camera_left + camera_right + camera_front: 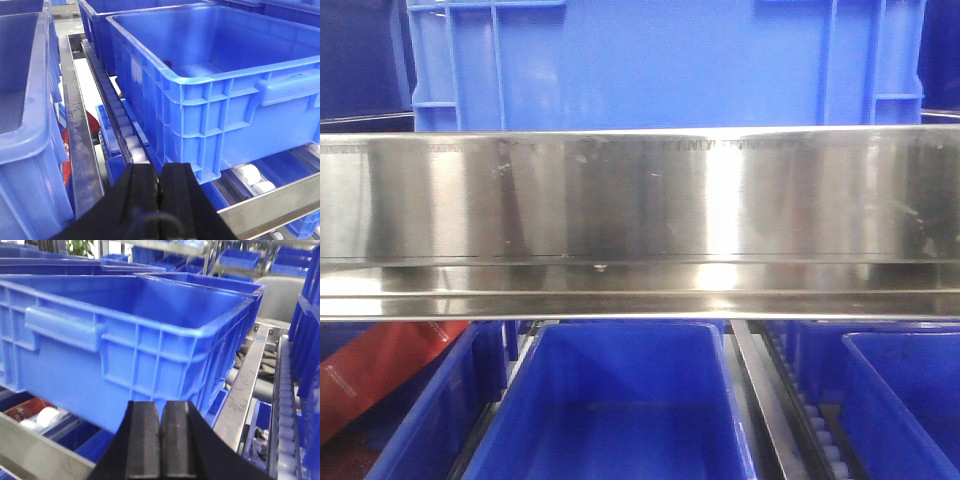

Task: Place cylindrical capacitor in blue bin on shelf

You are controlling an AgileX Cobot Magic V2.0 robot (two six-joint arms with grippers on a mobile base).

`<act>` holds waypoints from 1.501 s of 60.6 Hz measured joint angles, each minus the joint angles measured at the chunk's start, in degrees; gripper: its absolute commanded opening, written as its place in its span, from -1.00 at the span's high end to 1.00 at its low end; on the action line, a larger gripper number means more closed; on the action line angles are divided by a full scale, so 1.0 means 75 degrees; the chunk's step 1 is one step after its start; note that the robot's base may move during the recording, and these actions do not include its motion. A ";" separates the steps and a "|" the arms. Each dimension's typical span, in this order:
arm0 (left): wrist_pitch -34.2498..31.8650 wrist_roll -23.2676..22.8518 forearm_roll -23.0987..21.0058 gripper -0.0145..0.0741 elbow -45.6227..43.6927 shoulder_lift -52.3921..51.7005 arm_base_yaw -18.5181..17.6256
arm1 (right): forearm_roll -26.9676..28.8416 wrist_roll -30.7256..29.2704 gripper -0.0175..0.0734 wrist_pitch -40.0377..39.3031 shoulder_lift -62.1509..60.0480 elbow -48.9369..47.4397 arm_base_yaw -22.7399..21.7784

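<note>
The blue bin [215, 85] fills both wrist views behind each pressed-together, empty end effector; front view shows the shelf [640, 200] rail.

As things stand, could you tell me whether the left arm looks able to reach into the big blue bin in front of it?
Probably yes. The left claw sits shut just before the blue bin, whose top is open with nothing over it. The claw is below the rim, though, so it would have to rise first.
</note>
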 measured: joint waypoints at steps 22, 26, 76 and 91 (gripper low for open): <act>-0.0066 0.0000 0.0000 0.92 0.0042 0.0000 0.0000 | 0.0000 0.0000 0.97 -0.0251 -0.0565 0.0410 0.0000; -0.0066 0.0000 0.0000 0.92 0.0042 0.0000 0.0000 | 0.0000 0.0000 0.97 -0.0251 -0.0565 0.0410 0.0000; -0.2697 0.0530 -0.0595 0.92 0.2766 -0.1689 0.2011 | 0.0000 0.0012 0.97 -0.0251 -0.0565 0.0410 0.0000; -0.3985 0.0597 -0.0817 0.92 0.5191 -0.3353 0.3066 | 0.0000 0.0012 0.97 -0.0251 -0.0565 0.0410 0.0000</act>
